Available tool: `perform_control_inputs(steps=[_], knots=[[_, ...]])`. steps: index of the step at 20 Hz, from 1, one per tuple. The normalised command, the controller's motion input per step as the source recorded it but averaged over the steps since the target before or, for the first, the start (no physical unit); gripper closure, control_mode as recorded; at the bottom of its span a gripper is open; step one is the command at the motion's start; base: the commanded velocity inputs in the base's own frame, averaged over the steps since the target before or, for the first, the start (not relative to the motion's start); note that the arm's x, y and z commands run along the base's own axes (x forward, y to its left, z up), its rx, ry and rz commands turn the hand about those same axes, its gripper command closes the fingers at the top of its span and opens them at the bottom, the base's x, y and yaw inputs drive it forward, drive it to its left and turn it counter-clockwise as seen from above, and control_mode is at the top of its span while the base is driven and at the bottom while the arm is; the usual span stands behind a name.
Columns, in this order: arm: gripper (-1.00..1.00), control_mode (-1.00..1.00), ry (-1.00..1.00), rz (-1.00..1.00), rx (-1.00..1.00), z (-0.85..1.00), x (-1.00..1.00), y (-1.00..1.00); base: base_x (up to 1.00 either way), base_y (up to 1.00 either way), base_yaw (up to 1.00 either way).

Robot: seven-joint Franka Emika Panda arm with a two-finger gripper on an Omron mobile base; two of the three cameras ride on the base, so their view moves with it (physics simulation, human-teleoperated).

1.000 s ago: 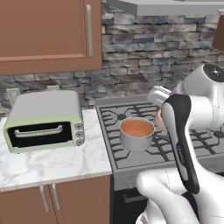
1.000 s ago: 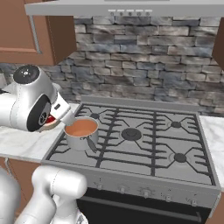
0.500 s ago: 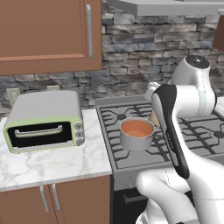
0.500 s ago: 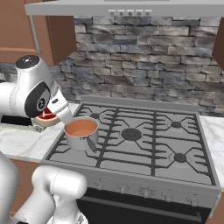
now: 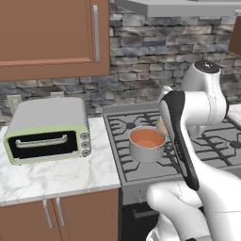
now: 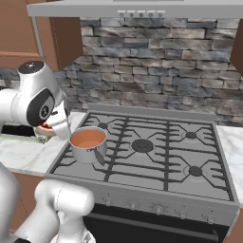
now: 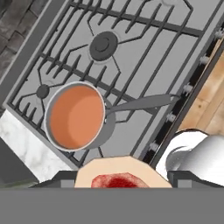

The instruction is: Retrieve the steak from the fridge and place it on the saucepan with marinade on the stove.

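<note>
One saucepan [image 7: 78, 117] of marinade [image 5: 147, 138] sits on the stove [image 6: 156, 156], and the gripper [image 7: 122, 179] pinches one steak [image 7: 119, 180] beside it.

A pale-green toaster oven [image 5: 47, 129] sits on the marble counter [image 5: 61, 172] at left, below a wooden cabinet [image 5: 52, 35]. Stone backsplash [image 6: 156, 78] spans the far wall.

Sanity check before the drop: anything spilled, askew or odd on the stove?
Nothing stands out. The small round grey saucepan sits upright on the grey gas stove's front-left grate, its smooth orange-red marinade level inside the rim. The pincer holds the small red marbled steak off to one side of the pan.
</note>
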Motion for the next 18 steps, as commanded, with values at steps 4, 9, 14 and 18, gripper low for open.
perform_control_inputs(steps=[4,9,14,18], knots=[[1.0,-1.0,0.0,-0.16,0.17,-0.15,0.0,-0.02,0.0,0.0,0.0],[1.0,-1.0,-0.01,-0.14,0.16,0.0,0.0,-0.02,0.0,0.0,0.0],[1.0,-1.0,-0.03,-0.27,0.1,0.0,0.0,0.0,0.0,0.0,0.0],[1.0,-1.0,0.0,-0.33,0.07,0.0,0.0,0.0,0.0,0.0,0.0]])
